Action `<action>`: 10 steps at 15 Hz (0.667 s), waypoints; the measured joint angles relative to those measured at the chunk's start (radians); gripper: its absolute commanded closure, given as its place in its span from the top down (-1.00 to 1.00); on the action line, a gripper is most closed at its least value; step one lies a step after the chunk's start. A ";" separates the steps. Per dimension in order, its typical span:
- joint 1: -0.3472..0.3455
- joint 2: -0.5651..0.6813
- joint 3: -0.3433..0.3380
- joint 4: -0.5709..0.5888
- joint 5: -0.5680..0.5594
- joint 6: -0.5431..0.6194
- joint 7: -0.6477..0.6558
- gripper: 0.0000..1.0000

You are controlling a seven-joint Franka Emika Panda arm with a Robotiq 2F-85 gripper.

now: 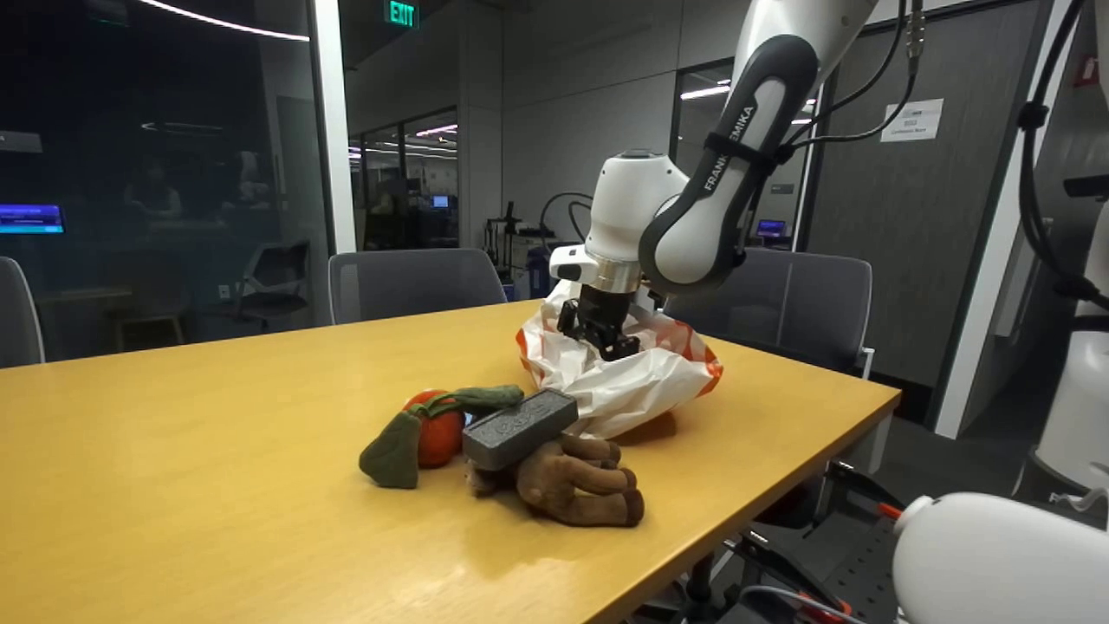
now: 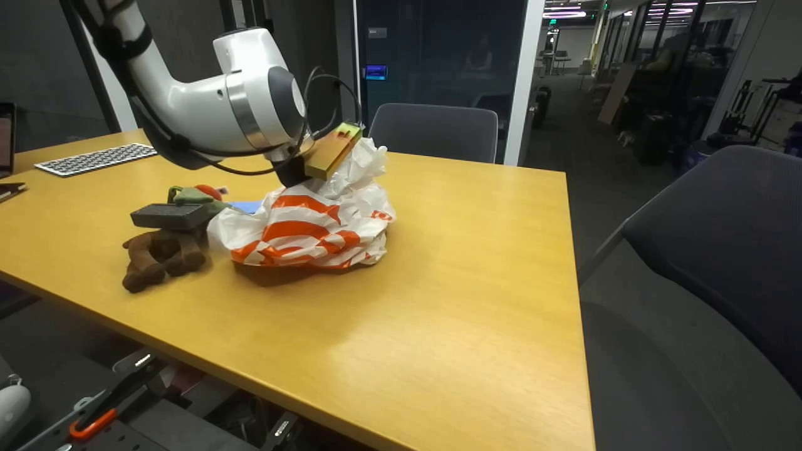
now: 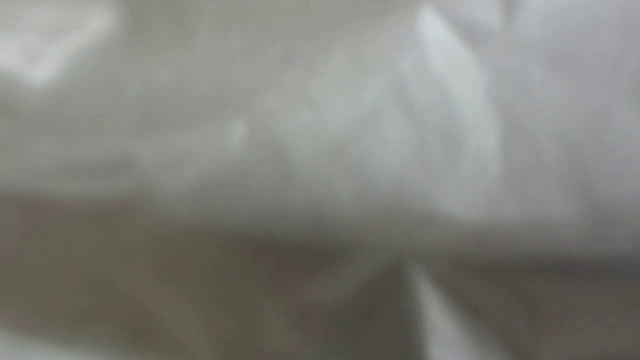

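A crumpled white plastic bag with orange stripes lies on the table in both exterior views [image 1: 645, 386] [image 2: 307, 232]. It fills the blurred wrist view [image 3: 325, 125]. My black gripper [image 1: 598, 336] points down into the bag's upper folds. Its finger parts show partly against the bag, but the tips are not clear, and I cannot tell whether it grips the plastic. Beside the bag a dark grey block [image 1: 520, 427] rests on a brown plush animal [image 1: 576, 485]. A red-orange round thing [image 1: 440, 436] with green cloth-like parts [image 1: 394, 452] lies behind them.
The yellow wooden table [image 2: 451, 300] ends at a front edge and a side edge. Chairs [image 1: 420, 282] [image 2: 438, 134] stand around it. A keyboard [image 2: 97, 158] and part of a laptop [image 2: 6, 141] lie at the far end. A small blue item [image 2: 245, 207] shows beside the bag.
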 measured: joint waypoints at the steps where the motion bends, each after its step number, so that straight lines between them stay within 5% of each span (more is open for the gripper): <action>1: 0.001 0.005 0.002 0.003 0.000 0.000 0.000 1.00; 6: 0.001 0.062 0.001 0.065 0.007 -0.070 0.000 1.00; 7: -0.002 0.079 0.002 0.087 0.002 -0.090 0.002 0.50; 10: -0.009 0.118 0.006 0.154 -0.004 -0.176 0.006 0.17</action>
